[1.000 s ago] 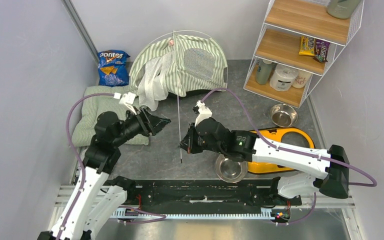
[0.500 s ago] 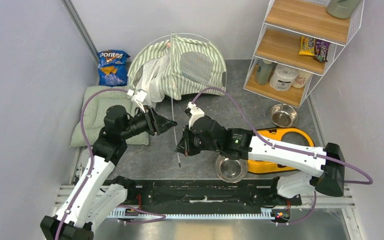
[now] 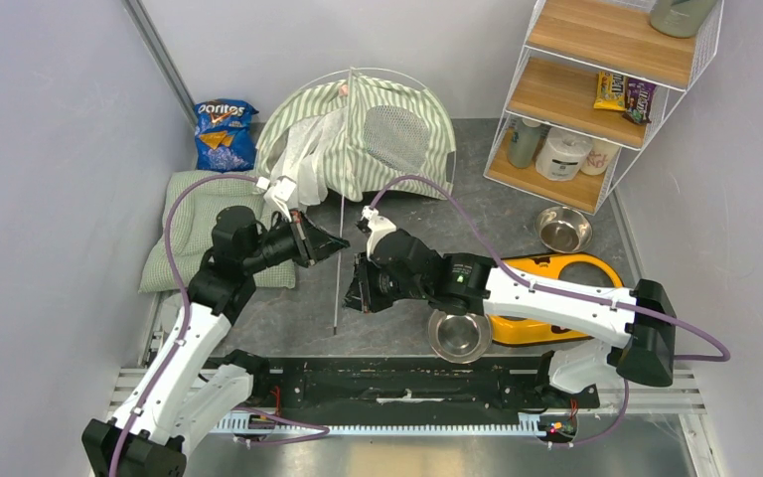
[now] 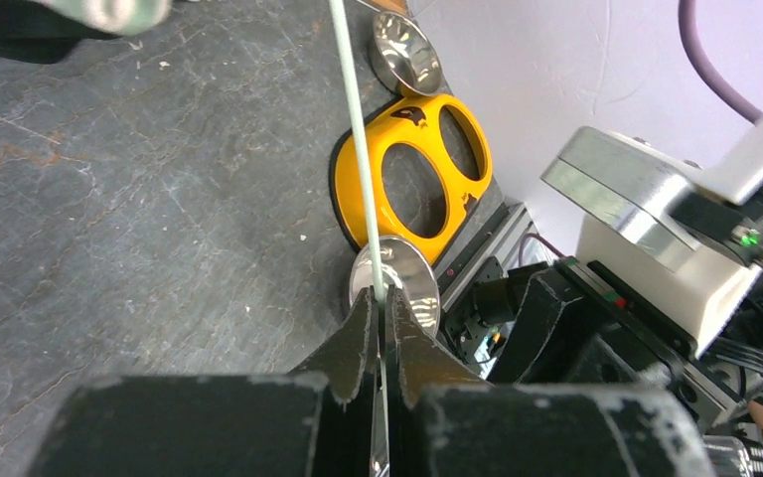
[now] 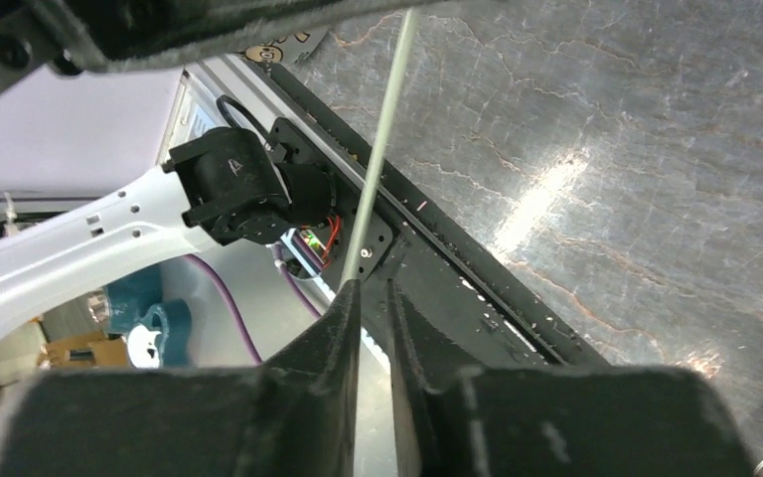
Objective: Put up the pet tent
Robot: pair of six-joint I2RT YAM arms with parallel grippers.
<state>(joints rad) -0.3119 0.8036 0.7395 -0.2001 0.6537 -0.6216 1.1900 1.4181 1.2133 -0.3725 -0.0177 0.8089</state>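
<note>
The pet tent (image 3: 358,134), green-and-white striped with white mesh panels, stands half-raised at the back of the table. One thin pale pole (image 3: 339,278) runs from its top down toward the near edge. My left gripper (image 3: 343,243) is shut on this pole (image 4: 358,149) partway down, the fingers (image 4: 358,343) pinched tight around it. My right gripper (image 3: 354,290) sits just right of the pole, lower down. Its jaws stand a little apart with nothing in the gap. The pole (image 5: 382,129) lies against the outside of the left fingertip (image 5: 343,313).
A yellow double-bowl holder (image 3: 556,288) lies under the right arm, with one steel bowl (image 3: 459,335) in front of it and another (image 3: 562,229) behind. A quilted cushion (image 3: 184,224) and a Doritos bag (image 3: 225,134) lie left. A wire shelf (image 3: 596,89) stands back right.
My left gripper moved right and closed on the pole. My right gripper, which held the pole, has opened slightly and let it go. The pole's lower end swung left.
</note>
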